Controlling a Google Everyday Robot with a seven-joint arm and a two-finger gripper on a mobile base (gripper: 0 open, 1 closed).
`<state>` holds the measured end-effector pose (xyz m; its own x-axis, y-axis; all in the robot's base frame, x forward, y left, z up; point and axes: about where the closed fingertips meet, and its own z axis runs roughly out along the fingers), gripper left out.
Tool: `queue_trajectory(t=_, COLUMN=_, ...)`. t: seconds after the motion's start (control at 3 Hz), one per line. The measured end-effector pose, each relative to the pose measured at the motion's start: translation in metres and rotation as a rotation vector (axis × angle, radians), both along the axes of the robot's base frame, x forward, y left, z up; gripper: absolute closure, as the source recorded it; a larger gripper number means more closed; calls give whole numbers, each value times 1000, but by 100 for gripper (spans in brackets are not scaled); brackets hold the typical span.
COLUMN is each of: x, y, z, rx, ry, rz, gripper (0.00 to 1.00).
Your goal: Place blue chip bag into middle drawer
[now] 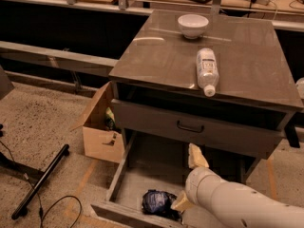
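Open middle drawer [147, 172], blue chip bag [156, 202] on its floor — gripper [186, 178] just beside, jaws wide apart

hand [190, 180] in middle drawer [118, 176] beside blue chip bag [157, 202], bare floor behind, upper drawer [156, 121] overhanging

Glossy crumpled foil on the blue chip bag [156, 202], catching light down in the middle drawer [142, 175]. Matt grey metal there, flat and dull. Just right of the bag, over the drawer's front end, the hand [186, 178]: smooth off-white plastic shell, pale tan matt fingers [197, 156] spread apart. Up top, smooth bench [156, 61] with a soft sheen, throwing back light. Shiny white bowl [193, 25], glazed by the look. Clear plastic bottle [207, 70], white paper-like label. Matt grey drawer front [152, 122]. Dull brown cardboard box [97, 141]. Rough speckled floor [42, 122].
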<state>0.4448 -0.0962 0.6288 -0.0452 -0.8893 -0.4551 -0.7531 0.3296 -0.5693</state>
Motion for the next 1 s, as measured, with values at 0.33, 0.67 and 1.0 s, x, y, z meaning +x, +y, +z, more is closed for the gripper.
queue_trajectory(t=0.33, x=4, y=-31, z=18, rx=-85, ry=-74, rz=-52, gripper=0)
queue_trajectory(t=0.67, x=9, y=-60, z=24, rx=-132, ry=-93, rz=-89, gripper=0)
queue_trajectory(t=1.0, x=9, y=-55, z=24, rx=-125, ry=-92, rz=-83, gripper=0)
